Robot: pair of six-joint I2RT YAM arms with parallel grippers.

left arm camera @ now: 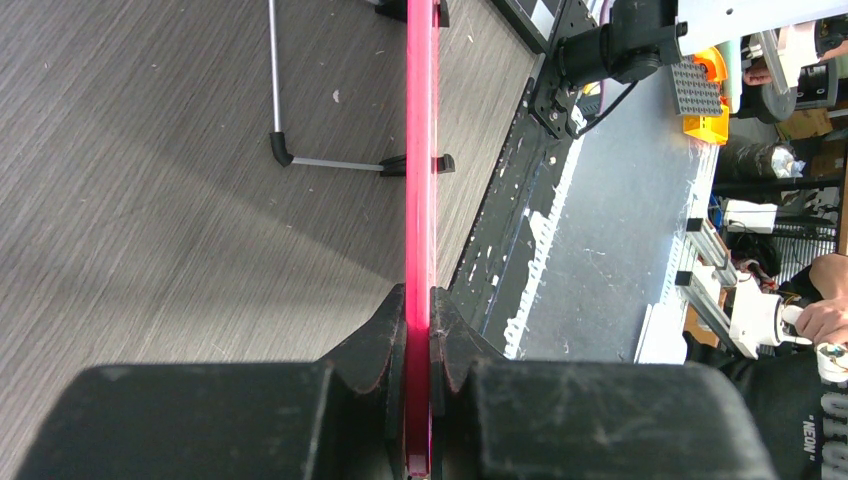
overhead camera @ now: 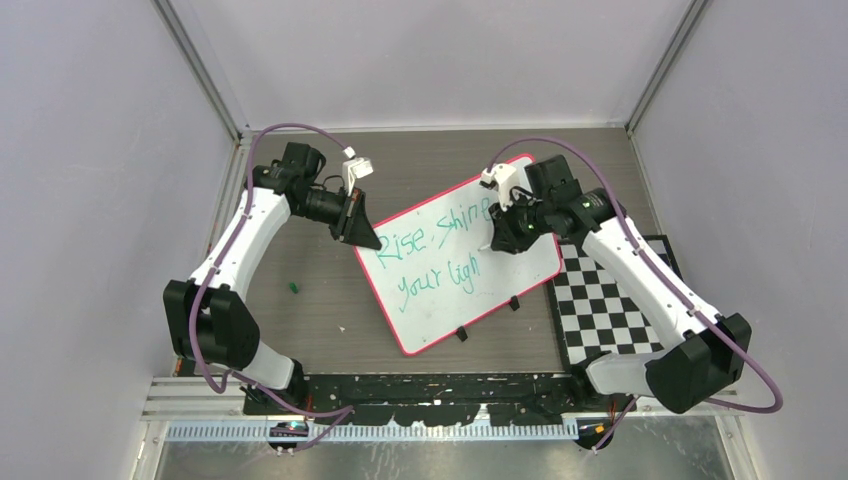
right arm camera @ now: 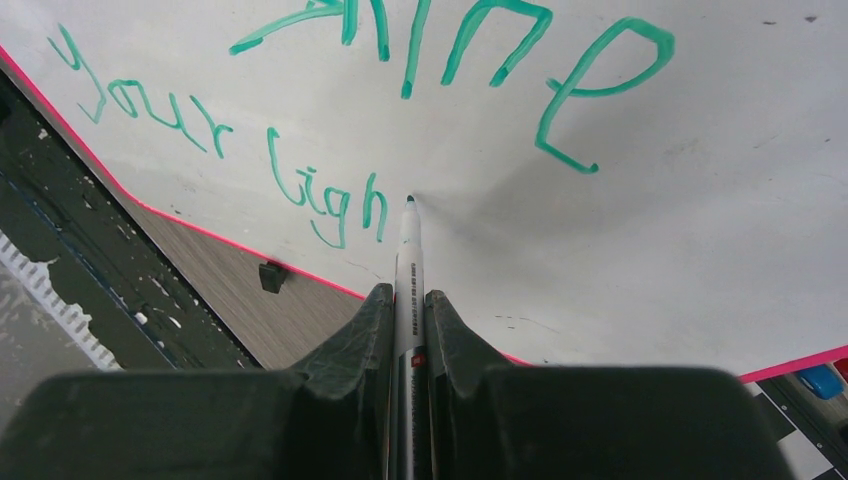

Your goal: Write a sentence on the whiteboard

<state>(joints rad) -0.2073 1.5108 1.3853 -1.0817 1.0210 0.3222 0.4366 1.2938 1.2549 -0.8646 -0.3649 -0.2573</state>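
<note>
Lister: Left claw, item one. Closed hard on the pink rim of the board, which shows edge-on between its fingers.

Checker: Which part of the rim?

Lister: The left corner, by the top view. Item two, right claw. Clamped on a pen, whose barrel runs out past the fingertips.

Checker: Pen tip?

Lister: Dark tip at the board face, just right of the "h" that ends the lower line. Cannot tell whether it touches.

Checker: Board location?

Lister: Middle of the desk, between the two arms and turned at an angle. Its right edge lies just beside a checkered mat. There are two black clips on the near long edge.

Checker: Sentence?

Lister: Sentence, teal, handwritten, in two lines. The upper line reads "Rise, shine" and the lower "your ligh". Both slant with the board.

Checker: Sundries?

Lister: One small green bit on the desk, left of the board and well apart from it. One thin bent metal rod with black joints, seen from the left wrist, part of the stand that holds up the board.
</note>
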